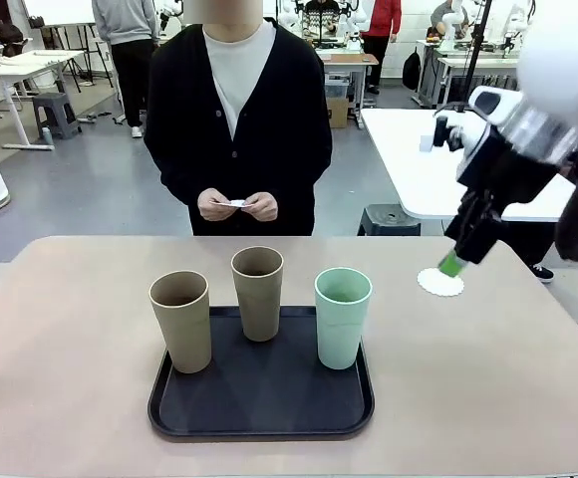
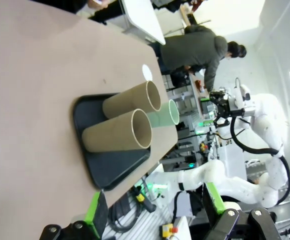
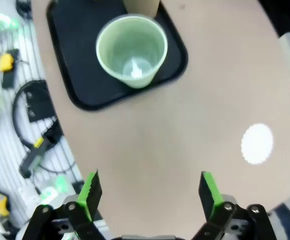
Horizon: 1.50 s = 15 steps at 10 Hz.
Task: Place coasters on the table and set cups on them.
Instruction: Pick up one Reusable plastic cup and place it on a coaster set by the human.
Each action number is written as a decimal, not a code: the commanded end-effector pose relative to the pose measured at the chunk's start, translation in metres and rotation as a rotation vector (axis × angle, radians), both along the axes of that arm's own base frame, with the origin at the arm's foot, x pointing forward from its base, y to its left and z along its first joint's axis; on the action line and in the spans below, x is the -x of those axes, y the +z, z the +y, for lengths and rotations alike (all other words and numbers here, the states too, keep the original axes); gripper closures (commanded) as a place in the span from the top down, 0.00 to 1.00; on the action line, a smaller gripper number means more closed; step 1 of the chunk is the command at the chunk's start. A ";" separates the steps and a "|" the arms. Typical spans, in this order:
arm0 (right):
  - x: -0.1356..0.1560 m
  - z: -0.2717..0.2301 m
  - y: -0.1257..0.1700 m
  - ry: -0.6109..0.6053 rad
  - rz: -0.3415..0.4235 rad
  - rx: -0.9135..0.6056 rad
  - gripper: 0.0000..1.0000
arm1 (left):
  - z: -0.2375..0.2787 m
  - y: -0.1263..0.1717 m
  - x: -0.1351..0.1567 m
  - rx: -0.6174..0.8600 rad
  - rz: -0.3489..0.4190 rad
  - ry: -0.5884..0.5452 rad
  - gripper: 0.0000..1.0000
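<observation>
Three cups stand on a black tray point(image 1: 261, 403): a beige one point(image 1: 180, 321) at the left, a second beige one point(image 1: 257, 292) behind the middle, and a mint green one point(image 1: 342, 317) at the right. One white scalloped coaster point(image 1: 440, 282) lies on the table point(image 1: 70, 398) to the right of the tray. My right gripper point(image 1: 451, 264) hovers high above the table near that coaster. In the right wrist view this gripper point(image 3: 150, 192) is open and empty, with the coaster point(image 3: 257, 143) off to one side and the mint cup point(image 3: 131, 50) ahead. My left gripper point(image 2: 152, 207) is open, off the table's edge, facing the cups point(image 2: 120, 132).
The person stands at the far side and holds small white discs point(image 1: 237, 204) in both hands. White tables and other people are farther back. Bare tabletop surrounds the tray point(image 3: 85, 75) on all sides.
</observation>
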State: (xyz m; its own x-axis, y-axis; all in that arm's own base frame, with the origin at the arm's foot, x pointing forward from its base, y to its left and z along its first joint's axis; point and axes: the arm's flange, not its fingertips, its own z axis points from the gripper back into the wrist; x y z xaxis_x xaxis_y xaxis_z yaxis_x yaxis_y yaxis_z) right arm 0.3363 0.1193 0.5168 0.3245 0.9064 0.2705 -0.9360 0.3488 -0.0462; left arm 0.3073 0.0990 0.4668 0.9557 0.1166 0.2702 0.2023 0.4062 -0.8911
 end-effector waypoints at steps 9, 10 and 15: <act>-0.014 -0.079 -0.065 0.361 0.055 -0.619 1.00 | -0.001 0.001 -0.001 0.009 -0.005 0.005 1.00; -0.020 -0.100 -0.086 0.357 -0.010 -0.673 1.00 | -0.001 0.001 -0.001 0.009 -0.005 0.005 1.00; -0.046 -0.099 -0.154 0.252 -0.069 -0.751 1.00 | -0.001 0.001 -0.001 0.009 -0.005 0.005 1.00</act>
